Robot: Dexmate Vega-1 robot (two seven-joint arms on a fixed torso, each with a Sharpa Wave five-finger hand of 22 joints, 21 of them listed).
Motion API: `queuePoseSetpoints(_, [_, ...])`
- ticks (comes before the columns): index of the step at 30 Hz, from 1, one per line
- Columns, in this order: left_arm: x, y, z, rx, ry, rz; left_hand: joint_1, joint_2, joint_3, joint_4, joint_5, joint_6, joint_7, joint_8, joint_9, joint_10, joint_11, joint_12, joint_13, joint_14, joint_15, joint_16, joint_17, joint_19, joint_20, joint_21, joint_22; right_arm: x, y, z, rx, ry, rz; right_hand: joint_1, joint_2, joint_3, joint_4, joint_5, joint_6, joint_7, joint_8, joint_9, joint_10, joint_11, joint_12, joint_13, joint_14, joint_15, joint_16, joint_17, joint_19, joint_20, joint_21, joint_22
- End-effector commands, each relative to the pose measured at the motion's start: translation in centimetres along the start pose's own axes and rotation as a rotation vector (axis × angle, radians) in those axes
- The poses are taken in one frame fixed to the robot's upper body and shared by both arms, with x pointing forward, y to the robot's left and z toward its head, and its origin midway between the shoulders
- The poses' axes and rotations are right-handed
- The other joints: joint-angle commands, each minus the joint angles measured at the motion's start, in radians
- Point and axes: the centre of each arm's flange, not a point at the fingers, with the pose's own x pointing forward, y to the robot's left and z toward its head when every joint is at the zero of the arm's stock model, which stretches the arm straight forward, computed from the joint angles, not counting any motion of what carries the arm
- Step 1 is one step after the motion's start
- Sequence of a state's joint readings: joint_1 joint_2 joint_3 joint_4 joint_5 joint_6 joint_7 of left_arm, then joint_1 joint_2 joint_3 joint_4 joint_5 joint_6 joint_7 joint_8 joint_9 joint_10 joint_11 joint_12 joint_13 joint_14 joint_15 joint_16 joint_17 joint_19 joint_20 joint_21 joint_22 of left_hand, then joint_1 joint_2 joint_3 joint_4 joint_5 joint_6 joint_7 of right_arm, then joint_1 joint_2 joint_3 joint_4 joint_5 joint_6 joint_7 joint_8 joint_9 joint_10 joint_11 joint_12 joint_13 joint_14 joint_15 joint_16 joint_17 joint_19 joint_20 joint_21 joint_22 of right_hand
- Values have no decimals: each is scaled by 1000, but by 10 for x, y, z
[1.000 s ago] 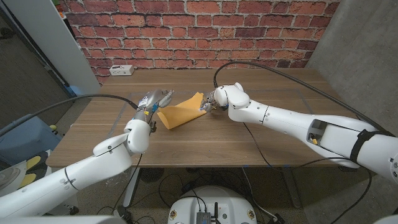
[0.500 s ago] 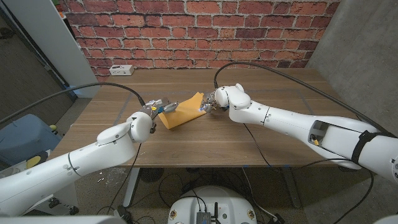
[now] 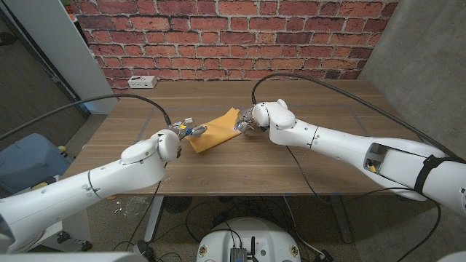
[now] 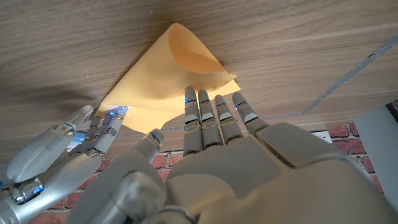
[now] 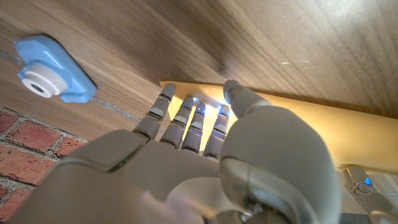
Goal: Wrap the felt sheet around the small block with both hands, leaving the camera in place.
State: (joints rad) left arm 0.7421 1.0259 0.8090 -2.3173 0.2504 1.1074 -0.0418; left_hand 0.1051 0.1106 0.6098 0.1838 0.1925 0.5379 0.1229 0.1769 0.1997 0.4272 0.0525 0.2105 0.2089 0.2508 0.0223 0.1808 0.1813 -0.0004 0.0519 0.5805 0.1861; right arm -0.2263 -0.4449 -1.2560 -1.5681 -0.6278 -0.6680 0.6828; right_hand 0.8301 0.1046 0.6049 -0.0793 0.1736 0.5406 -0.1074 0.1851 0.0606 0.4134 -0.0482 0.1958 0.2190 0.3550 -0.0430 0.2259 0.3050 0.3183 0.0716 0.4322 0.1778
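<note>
Felt sheet (image 3: 215, 129) hides block | left hand (image 3: 186, 130) fingers spread | right hand (image 3: 246, 120) grip unclear

A wooden table (image 3: 306, 164) stood before a red brick wall (image 3: 233, 29). A white power strip (image 3: 143, 82) lay at the table's far left corner. A grey panel (image 3: 54, 44) leaned on the left, and a blue bin (image 3: 29, 160) stood on the floor beside the table. Cables (image 3: 196, 215) lay beneath the table.

White glossy arms, black cables, grey-silver hands; fingertips (image 4: 189, 94) seemingly lit blue; right forearm black band.
</note>
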Motion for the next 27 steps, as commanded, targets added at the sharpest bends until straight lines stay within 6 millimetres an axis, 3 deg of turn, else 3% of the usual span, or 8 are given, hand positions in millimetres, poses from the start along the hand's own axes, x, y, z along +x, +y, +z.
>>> queuePoseSetpoints(1, [5, -12, -7, -13, 65, -76, -14, 74, 11, -2, 5, -28, -3, -3, 0, -19, 6, -7, 1, -15, 4, -1, 1, -5, 15, -8, 2, -1, 6, 0, 60, -42, 0, -32, 16, -25, 18, -4, 26, 24, 9, 132, 15, 1, 12, 6, 1, -81, 14, 11, 14, -5, -1, 4])
queuePoseSetpoints(6, [6, -14, -8, -17, 73, -86, -23, 73, 14, -1, 5, -54, -7, -5, -1, -30, 7, -9, 1, -25, 6, -1, 2, -7, 19, -10, 2, 2, 11, -2, 88, -51, -2, -47, 28, -43, 24, -5, 26, 23, 9, 132, 18, 3, 13, 6, 26, -80, 31, 16, 25, -7, 2, 5])
queuePoseSetpoints(11, [7, -16, -8, -23, 80, -92, -28, 72, 15, -1, 5, -69, -9, -5, -2, -35, 9, -9, 1, -31, 10, -1, 2, -7, 21, -11, 2, 3, 18, 1, 116, -66, -67, -120, -11, -135, 38, 2, 55, 42, 17, 132, 63, 28, 30, 6, 90, -71, 73, 26, 49, 10, 3, 6])
queuePoseSetpoints(14, [8, -17, -9, -25, 86, -99, -32, 71, 17, -2, 5, -83, -10, -6, -2, -41, 10, -10, 1, -33, 13, 0, 1, -8, 22, -12, 3, 4, 21, 3, 117, -64, -79, -142, -16, -160, 43, 6, 74, 50, 22, 132, 84, 39, 37, 7, 117, -71, 89, 31, 66, 18, 7, 7])
queuePoseSetpoints(16, [8, -17, -9, -26, 97, -105, -34, 70, 18, -2, 5, -95, -13, -8, -2, -43, 12, -10, 1, -34, 13, 1, 1, -6, 23, -12, 3, 5, 22, 4, 109, -57, -77, -141, -16, -163, 40, 8, 75, 49, 21, 132, 84, 39, 37, 7, 119, -70, 91, 32, 72, 18, 9, 7])
queuePoseSetpoints(20, [9, -18, -11, -30, 112, -122, -41, 69, 20, -2, 5, -115, -11, -6, -3, -52, 19, -10, 1, -45, 22, 0, 1, -3, 34, -13, 3, 6, 22, 4, 102, -45, -63, -98, 9, -149, 7, 16, 75, 49, 18, 132, 72, 32, 31, 7, 104, -71, 89, 33, 72, 14, 7, 7])
queuePoseSetpoints(27, [9, -19, -11, -32, 116, -128, -48, 69, 23, -2, 6, -134, -10, -5, -4, -63, 25, -12, 1, -50, 26, 2, 1, 0, 42, -13, 3, 3, 17, 1, 104, -42, -83, -88, 21, -149, -1, 16, 73, 48, 16, 132, 66, 35, 28, 7, 94, -68, 88, 36, 71, 12, 5, 7])
